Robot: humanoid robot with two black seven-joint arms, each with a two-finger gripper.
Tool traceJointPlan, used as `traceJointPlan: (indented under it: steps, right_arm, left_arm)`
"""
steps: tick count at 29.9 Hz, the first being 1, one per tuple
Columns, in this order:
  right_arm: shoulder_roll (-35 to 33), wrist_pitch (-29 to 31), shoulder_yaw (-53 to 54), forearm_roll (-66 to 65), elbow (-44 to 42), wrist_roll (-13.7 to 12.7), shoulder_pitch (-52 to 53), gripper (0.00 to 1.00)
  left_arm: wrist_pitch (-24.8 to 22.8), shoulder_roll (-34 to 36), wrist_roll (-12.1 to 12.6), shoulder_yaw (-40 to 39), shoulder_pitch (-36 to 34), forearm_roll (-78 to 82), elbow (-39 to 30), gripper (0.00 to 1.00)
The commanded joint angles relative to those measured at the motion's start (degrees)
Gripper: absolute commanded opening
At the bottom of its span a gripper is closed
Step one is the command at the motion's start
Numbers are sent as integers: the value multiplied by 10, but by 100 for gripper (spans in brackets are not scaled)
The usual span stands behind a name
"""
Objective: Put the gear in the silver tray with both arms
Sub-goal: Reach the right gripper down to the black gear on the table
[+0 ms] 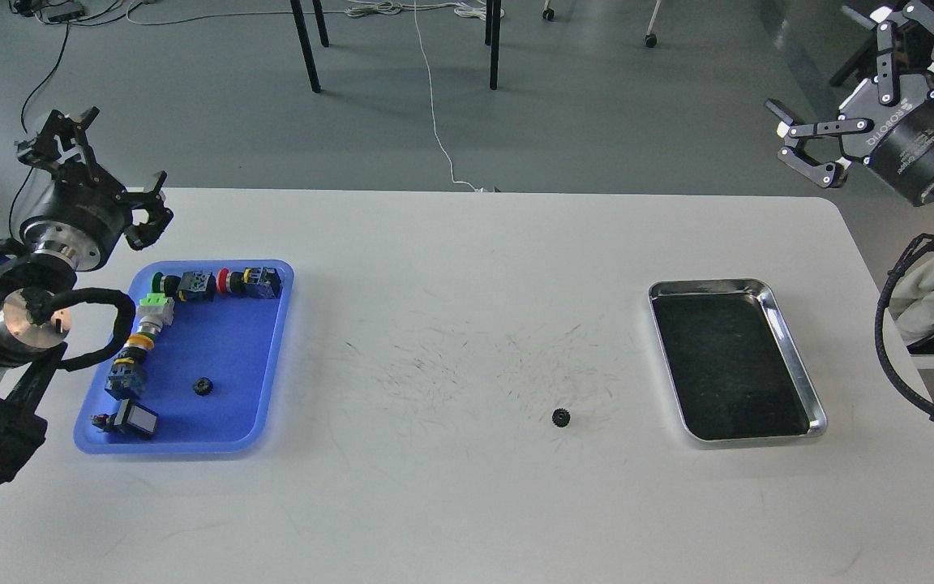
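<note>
A small black gear lies on the white table, left of the silver tray, whose dark bottom is empty. A second small black gear lies in the blue tray at the left. My left gripper is open and empty, raised beyond the table's left back corner, above and left of the blue tray. My right gripper is open and empty, held high past the table's right back corner, far above the silver tray. Neither gripper touches anything.
The blue tray also holds several coloured push buttons and switches along its back and left sides. The table is scuffed with dark marks near its middle. Chair legs and cables are on the floor behind.
</note>
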Motion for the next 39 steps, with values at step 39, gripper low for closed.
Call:
traceJointPlan:
  steps: [39]
  right_arm:
    - [269, 77, -818, -510, 69, -77, 495, 99]
  left_arm:
    - [4, 21, -21, 0, 27, 8, -5, 100]
